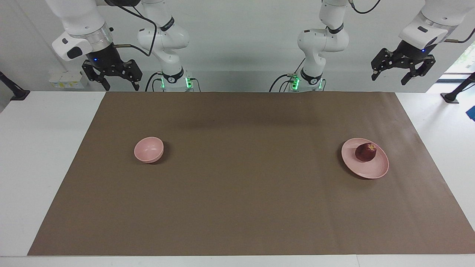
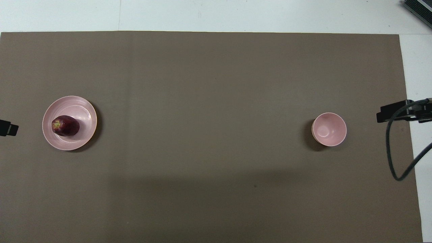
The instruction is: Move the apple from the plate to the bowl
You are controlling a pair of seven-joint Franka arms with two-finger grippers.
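Observation:
The dark red apple (image 1: 366,152) lies on the wide pale pink plate (image 1: 371,170), toward the left arm's end of the table. The apple (image 2: 65,126) and the plate (image 2: 81,111) also show in the overhead view. The small deep pink bowl (image 1: 148,149) stands empty toward the right arm's end and also shows in the overhead view (image 2: 329,129). My left gripper (image 1: 391,78) hangs open and empty, high over the table's edge at its own end. My right gripper (image 1: 120,88) hangs open and empty, high over the table's edge at its end. Both arms wait.
A brown mat (image 1: 237,185) covers most of the white table (image 1: 41,155). The plate and the bowl stand far apart on it. A dark cable (image 2: 393,158) loops in the air at the right arm's end.

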